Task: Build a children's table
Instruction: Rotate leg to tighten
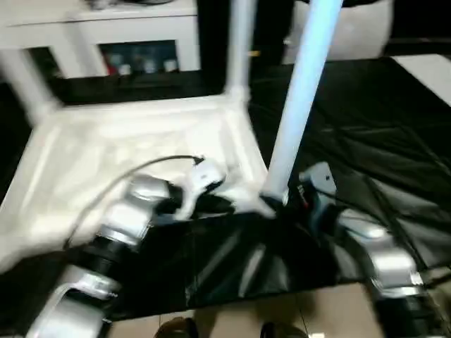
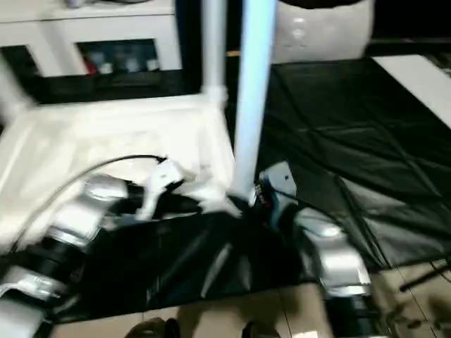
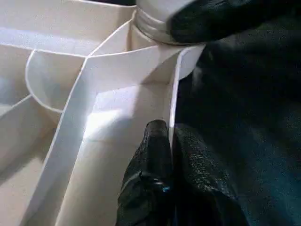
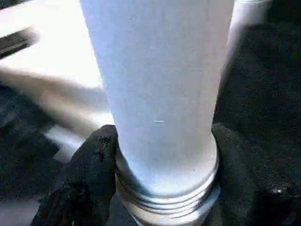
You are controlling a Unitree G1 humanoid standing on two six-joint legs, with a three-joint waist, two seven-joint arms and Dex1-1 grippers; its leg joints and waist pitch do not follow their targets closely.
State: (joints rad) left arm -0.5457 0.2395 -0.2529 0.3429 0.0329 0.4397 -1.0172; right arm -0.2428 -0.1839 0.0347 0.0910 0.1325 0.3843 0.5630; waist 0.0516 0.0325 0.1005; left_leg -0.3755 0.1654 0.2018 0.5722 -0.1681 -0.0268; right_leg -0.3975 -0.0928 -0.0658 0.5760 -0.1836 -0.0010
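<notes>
tabletop [image 1: 134, 151]: upside down, ribbed underside facing up, lying on black sheeting [image 1: 366, 141] over the floor. We're working its near right corner.
corner socket [image 3: 157, 33]: round collar at that corner; in the left wrist view the leg's ringed end sits right at it. We can't tell how deep it has gone.
leg in hand [image 1: 299, 98]: white tube, leaning slightly, lower end at the socket. Ringed end shows in the right wrist view [image 4: 164, 188].
other legs: one [image 1: 238, 46] already upright in the far right corner, another [image 1: 25, 84] slanting at the far left corner.
right tool [image 4: 162, 179]: black fingers [image 4: 89, 174] spread to tube width, one each side of the leg just above the rings. We read that as holding the leg.
left tool [image 3: 170, 141]: pinched narrow on the tabletop's thin side wall beside the socket, steadying it.
step, our read: seating this leg into the socket; not clearly home yet.
risk 1: leg goes in tilted, jams or pops out. Cause: tube isn't square to the collar.
risk 2: tabletop slides on the sheeting under push. Cause: slick sheet, only a thin-wall pinch holding it.
risk 3: left fingers slip off the wall. Cause: small contact on thin plastic.
risk 4: tall leg topples if released early. Cause: grip is low, most of the tube is above it.
background: white cabinet [image 1: 106, 28] with dark openings, well behind.
</notes>
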